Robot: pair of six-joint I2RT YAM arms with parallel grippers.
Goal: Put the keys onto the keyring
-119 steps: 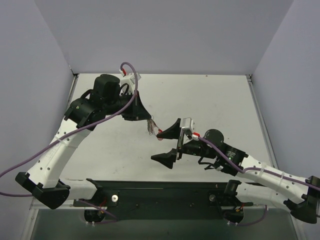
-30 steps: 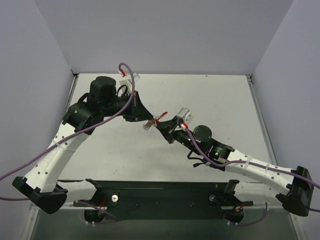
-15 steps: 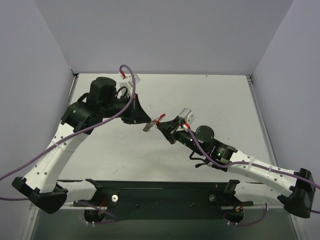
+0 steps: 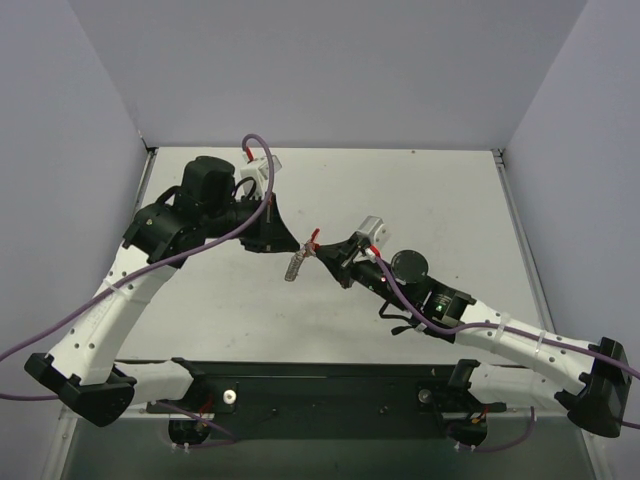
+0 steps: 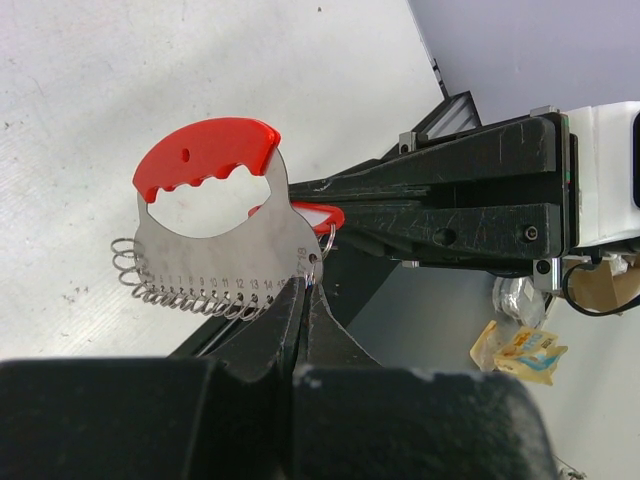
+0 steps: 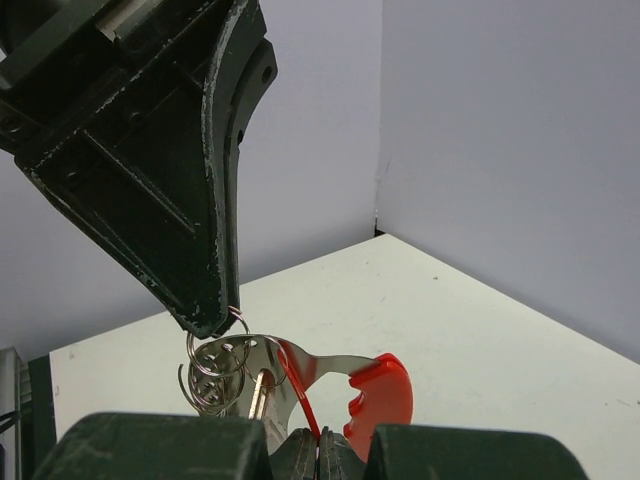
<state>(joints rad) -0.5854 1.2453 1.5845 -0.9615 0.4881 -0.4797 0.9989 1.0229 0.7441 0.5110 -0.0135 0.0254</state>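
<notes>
Over the middle of the table (image 4: 440,200), the left gripper (image 5: 305,300) is clamped on the keyring (image 5: 210,235) by its silver edge. The right gripper (image 6: 318,448) pinches the red-headed key (image 5: 305,214) just behind it. Only the left wrist view shows the numbers (image 5: 215,285) along the ridged band.

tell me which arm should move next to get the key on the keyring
Right, probably. The right gripper is shut on the key, right beside the keyring, while the left gripper pinches the keyring's edge and can hold it steady.

Keyring (image 5: 213,262): red arc, silver ridged band w/ blk nos; key (image 5: 320,212) head red; table (image 4: 440,200) white
</notes>
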